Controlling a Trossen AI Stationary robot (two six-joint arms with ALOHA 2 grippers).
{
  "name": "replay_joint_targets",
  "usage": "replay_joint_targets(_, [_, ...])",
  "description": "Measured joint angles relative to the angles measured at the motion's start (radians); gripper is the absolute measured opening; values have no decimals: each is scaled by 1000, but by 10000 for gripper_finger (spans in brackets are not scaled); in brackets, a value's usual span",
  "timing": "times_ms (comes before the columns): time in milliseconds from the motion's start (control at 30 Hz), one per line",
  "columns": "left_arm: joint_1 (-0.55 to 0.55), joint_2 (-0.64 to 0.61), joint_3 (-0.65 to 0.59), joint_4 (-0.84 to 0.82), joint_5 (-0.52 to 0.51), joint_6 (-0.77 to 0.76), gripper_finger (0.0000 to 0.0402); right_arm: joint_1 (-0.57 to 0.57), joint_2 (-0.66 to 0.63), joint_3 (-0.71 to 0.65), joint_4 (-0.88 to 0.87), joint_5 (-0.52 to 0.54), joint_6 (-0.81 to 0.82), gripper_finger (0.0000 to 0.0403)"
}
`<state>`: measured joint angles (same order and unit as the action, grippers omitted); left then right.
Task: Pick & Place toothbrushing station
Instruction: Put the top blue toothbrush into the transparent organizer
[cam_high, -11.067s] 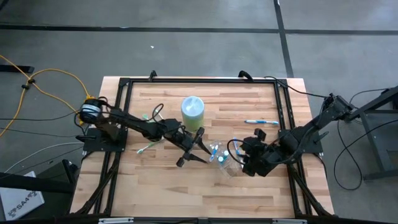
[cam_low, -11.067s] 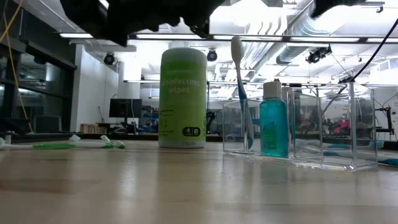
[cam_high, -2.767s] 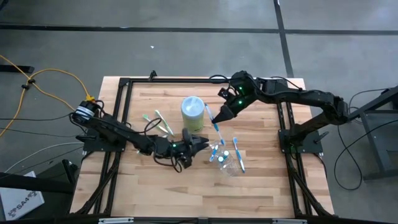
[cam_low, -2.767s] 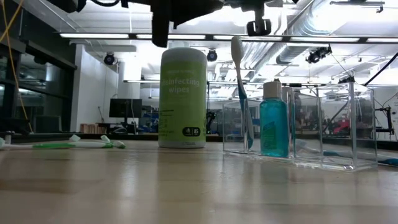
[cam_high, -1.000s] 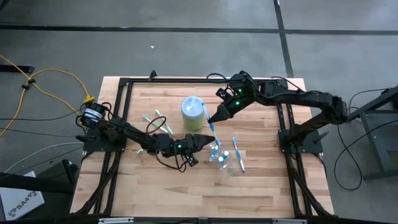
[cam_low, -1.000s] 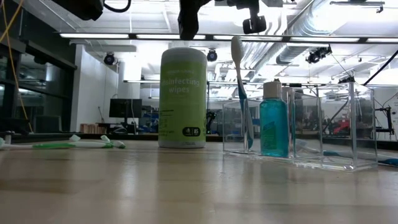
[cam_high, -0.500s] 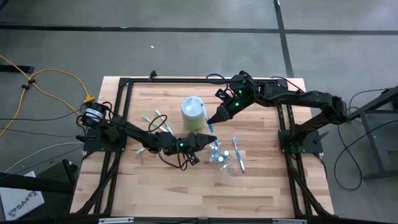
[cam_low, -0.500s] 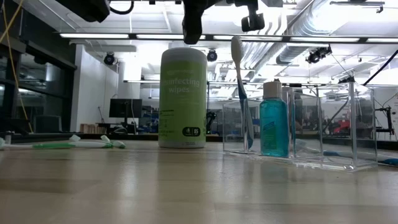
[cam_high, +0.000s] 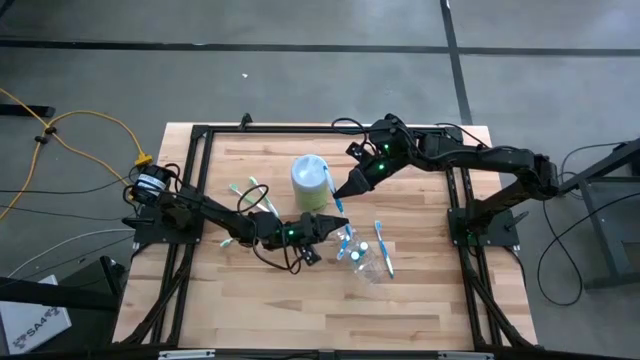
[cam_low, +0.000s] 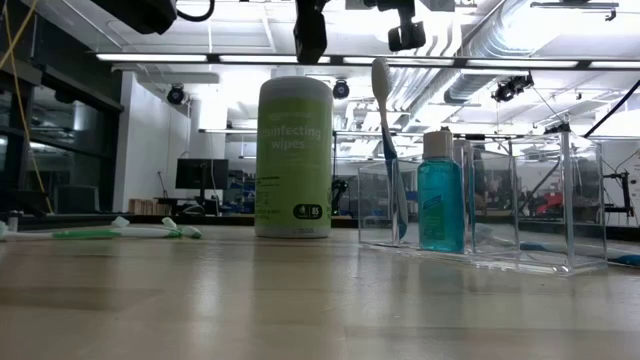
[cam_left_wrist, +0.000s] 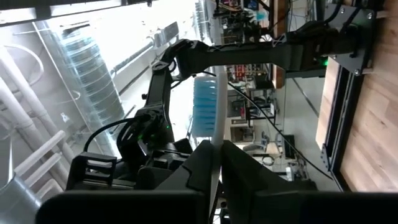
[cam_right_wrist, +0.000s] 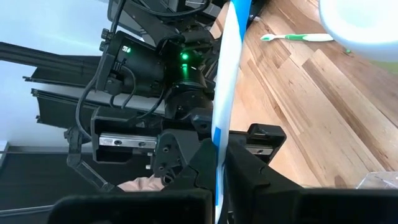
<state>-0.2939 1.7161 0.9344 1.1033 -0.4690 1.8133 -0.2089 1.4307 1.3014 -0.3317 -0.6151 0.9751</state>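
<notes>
Near the middle of the high view, both hands meet on one slim blue-and-white toothbrush (cam_high: 333, 190) held in the air beside the green wipes canister (cam_high: 310, 181). The right hand (cam_high: 343, 191) is clamped partway along its handle. The left hand (cam_high: 334, 221) has its dark fingers pinched on one end, as its wrist view shows, with the blue bristles (cam_left_wrist: 205, 106) just past them. On the pale wood-plank worktop (cam_high: 260, 300), the clear hard-plastic container (cam_low: 480, 215) stands right of centre in the low view, holding an upright toothbrush (cam_low: 385, 140) and a teal bottle (cam_low: 441, 205). Two green toothbrushes (cam_high: 255, 195) lie flat, left of the canister.
</notes>
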Motion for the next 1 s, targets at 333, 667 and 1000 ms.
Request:
replay_joint_targets(333, [4, 1, 0, 1, 3, 20, 6, 0, 0, 0, 0, 1, 1, 8])
replay_joint_targets(667, [4, 1, 0, 2, 3, 14, 3, 0, 0, 0, 4, -6, -12, 18])
replay_joint_targets(1000, [1, 1, 0, 5, -3, -31, 2, 1, 0, 0, 19, 4, -37, 74])
